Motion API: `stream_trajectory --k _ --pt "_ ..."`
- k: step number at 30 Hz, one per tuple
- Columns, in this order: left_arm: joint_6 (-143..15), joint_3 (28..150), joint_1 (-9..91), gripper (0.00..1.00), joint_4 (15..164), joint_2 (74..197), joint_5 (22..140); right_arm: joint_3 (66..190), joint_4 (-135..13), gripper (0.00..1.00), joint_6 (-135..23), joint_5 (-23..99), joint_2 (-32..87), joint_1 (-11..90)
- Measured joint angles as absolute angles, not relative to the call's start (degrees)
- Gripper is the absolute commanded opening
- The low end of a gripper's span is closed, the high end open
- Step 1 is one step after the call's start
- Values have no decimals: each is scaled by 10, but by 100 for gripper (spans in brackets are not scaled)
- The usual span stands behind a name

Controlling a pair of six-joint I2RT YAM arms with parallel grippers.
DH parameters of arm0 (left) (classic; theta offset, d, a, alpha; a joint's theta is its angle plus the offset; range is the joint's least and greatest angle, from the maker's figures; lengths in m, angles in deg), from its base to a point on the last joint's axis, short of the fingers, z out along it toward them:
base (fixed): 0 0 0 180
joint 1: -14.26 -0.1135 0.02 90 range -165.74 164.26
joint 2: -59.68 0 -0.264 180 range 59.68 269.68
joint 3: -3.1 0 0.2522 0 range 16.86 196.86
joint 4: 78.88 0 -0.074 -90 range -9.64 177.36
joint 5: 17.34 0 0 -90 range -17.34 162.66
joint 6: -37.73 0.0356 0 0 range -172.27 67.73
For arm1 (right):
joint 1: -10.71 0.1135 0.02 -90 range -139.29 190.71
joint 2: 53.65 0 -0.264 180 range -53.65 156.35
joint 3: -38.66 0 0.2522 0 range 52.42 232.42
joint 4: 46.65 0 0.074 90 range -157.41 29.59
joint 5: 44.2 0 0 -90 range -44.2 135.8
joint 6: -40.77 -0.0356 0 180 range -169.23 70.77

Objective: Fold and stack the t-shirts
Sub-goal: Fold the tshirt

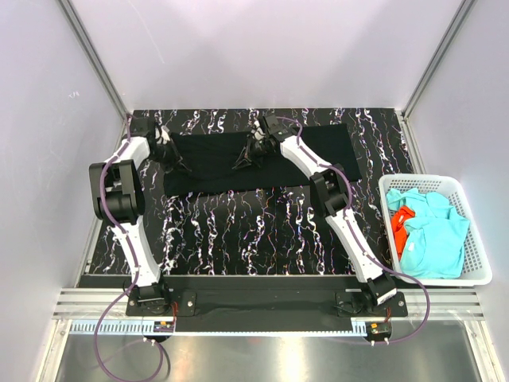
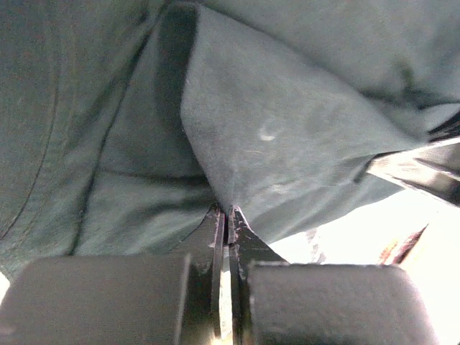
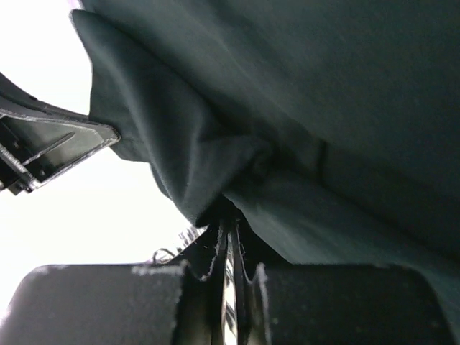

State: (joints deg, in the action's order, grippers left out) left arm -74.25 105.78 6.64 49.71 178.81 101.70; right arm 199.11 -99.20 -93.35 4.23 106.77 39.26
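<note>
Left claw (image 2: pixel 227 217) and right claw (image 3: pixel 229 224) each pinch the one black t-shirt (image 1: pixel 211 167); one orange-red t-shirt (image 1: pixel 401 224) in basket (image 1: pixel 478 253).

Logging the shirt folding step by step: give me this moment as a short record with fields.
shirt in work: black t-shirt, spread at the far side of the table
left pincer: shut on a fold at its left end
right pincer: shut on a fold near its middle
basket: at the right, holds turquoise t-shirts and an orange-red t-shirt
</note>
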Motion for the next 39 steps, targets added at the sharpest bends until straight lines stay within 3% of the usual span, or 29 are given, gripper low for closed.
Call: stream_trajectory --k 11,26,39 --pt "-800 1168 57 0 571 1825 1068 2004 -884 5 -1020 59 1069 391" --pt "-914 1156 50 0 703 1884 1111 2017 -784 6 -1091 58 1127 359" --pt "-913 1157 21 2 674 1884 1130 1990 -761 6 -1111 40 1124 356"
